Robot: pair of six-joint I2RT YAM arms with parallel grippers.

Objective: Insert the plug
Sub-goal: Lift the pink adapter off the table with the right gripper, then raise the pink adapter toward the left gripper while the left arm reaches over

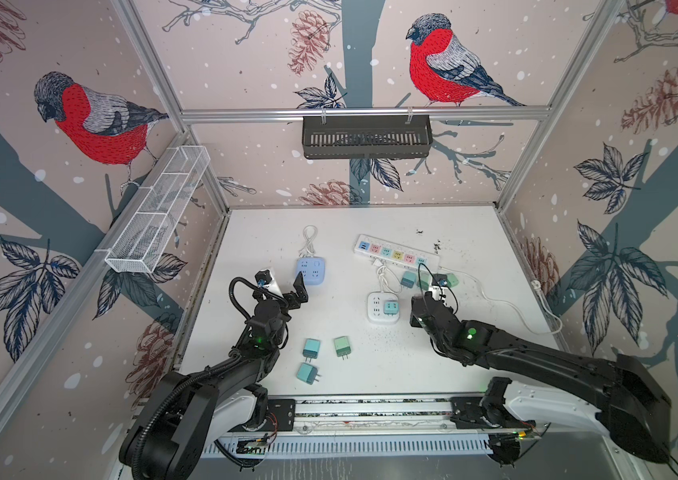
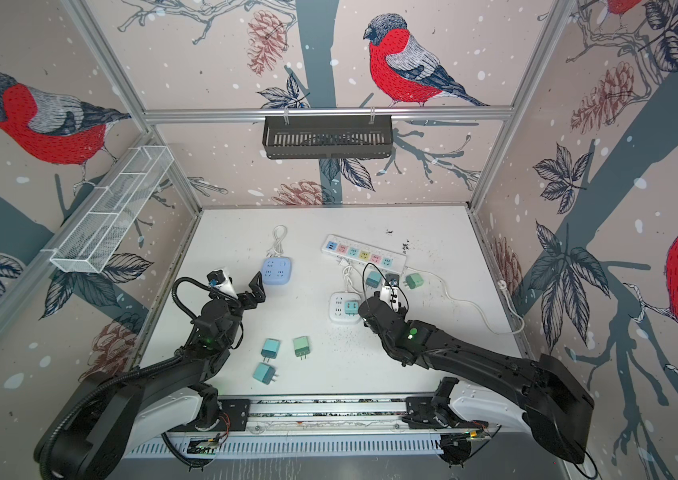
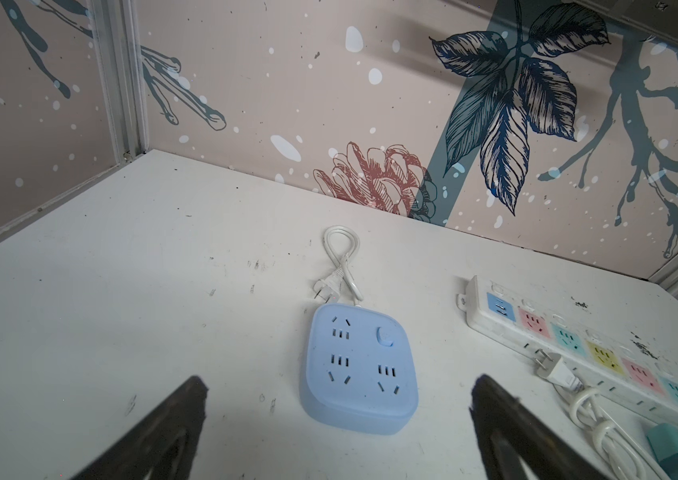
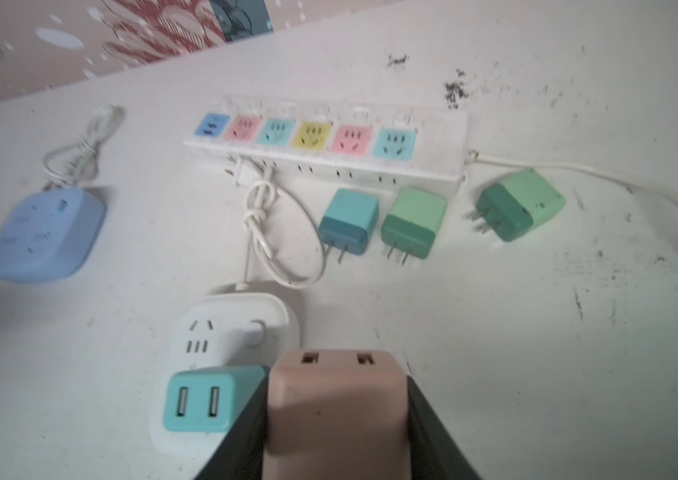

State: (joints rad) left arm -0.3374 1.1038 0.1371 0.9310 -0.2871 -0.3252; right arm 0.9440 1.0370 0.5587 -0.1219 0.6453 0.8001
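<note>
My right gripper (image 4: 337, 374) is shut on a pink plug (image 4: 337, 411), with a black finger pressed against each side. The plug is over the white socket cube (image 4: 237, 324), right beside a teal plug (image 4: 198, 401) that sits in that cube. The pink plug's prongs are hidden. In a top view the right gripper (image 1: 416, 318) is at the cube's (image 1: 374, 311) right edge, and the wrist covers the plug. My left gripper (image 3: 339, 386) is open and holds nothing, just short of a blue socket cube (image 3: 360, 365).
A long white power strip (image 4: 329, 137) with coloured sockets lies at the back. Beside it lie a teal plug (image 4: 349, 220) and two green plugs (image 4: 412, 220), (image 4: 520, 203). Three more plugs (image 1: 311, 348) lie near the front. White cords trail right.
</note>
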